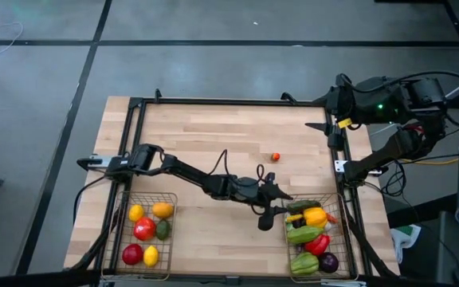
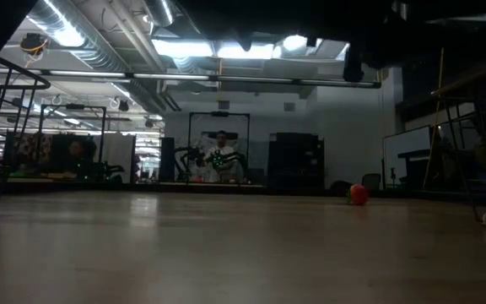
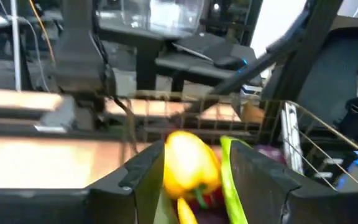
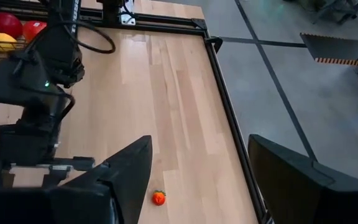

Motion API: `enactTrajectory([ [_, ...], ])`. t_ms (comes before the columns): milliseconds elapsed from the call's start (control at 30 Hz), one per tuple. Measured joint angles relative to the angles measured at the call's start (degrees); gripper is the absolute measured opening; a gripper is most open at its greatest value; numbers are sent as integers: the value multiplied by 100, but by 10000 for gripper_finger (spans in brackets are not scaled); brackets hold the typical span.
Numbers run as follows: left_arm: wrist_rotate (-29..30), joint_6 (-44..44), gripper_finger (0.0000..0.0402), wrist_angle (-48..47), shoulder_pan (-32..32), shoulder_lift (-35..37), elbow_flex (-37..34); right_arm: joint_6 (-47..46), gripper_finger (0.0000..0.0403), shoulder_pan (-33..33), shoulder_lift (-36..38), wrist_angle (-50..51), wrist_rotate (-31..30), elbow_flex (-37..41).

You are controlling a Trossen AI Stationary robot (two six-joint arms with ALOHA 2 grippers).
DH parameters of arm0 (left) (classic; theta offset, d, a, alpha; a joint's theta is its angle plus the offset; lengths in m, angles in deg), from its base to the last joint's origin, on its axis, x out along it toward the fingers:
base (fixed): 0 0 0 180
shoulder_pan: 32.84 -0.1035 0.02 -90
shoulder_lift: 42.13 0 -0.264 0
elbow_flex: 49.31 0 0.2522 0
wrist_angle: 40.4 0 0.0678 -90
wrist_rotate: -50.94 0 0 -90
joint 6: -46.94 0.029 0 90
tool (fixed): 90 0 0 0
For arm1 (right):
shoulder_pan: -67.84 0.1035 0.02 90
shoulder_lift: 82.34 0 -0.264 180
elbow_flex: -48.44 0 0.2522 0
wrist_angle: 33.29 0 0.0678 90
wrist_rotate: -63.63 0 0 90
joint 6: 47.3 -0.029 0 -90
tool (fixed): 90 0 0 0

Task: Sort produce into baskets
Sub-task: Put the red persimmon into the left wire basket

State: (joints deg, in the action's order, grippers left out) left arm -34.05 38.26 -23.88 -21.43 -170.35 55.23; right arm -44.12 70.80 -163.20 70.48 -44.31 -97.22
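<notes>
Two wire baskets sit at the table's near edge. The left basket point(image 1: 170, 196) holds six pieces: three yellow or orange, two red, one green. The right basket point(image 1: 343, 257) holds about ten, among them a yellow pepper point(image 1: 315, 216), green pieces, a red and a purple one. One small red-orange fruit point(image 1: 276, 157) lies alone on the bare table point(image 1: 213, 135).

The left gripper point(image 1: 271, 209) reaches over the right basket's edge; its wrist view shows the fingers point(image 3: 135, 177) parted, the yellow pepper between them, grip unclear. The right gripper point(image 4: 197, 180) waits at the far right corner, fingers wide and empty. Only the low view shows a person in the room behind.
</notes>
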Motion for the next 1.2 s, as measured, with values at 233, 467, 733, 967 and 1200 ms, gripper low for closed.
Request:
enactTrajectory([
  [233, 2, 589, 180, -1214, -244, 1112, -6, -135, 264, 0, 60, -6, 0, 616],
  [467, 172, 1115, 147, -3334, -304, 2952, -6, -211, 264, 0, 262, -95, 0, 1885],
  [733, 1008, 963, 30, -5507, -269, 5215, -423, -613, 264, 0, 430, -895, 11, 3263],
  [967, 1760, 529, 17, -5358, 117, 7344, -2207, -781, 264, -8, 398, -1563, 95, 4410],
  [1200, 1884, 424, 3, -4052, 289, 9424, -4465, -787, 264, -536, 396, -2495, 901, 5384],
])
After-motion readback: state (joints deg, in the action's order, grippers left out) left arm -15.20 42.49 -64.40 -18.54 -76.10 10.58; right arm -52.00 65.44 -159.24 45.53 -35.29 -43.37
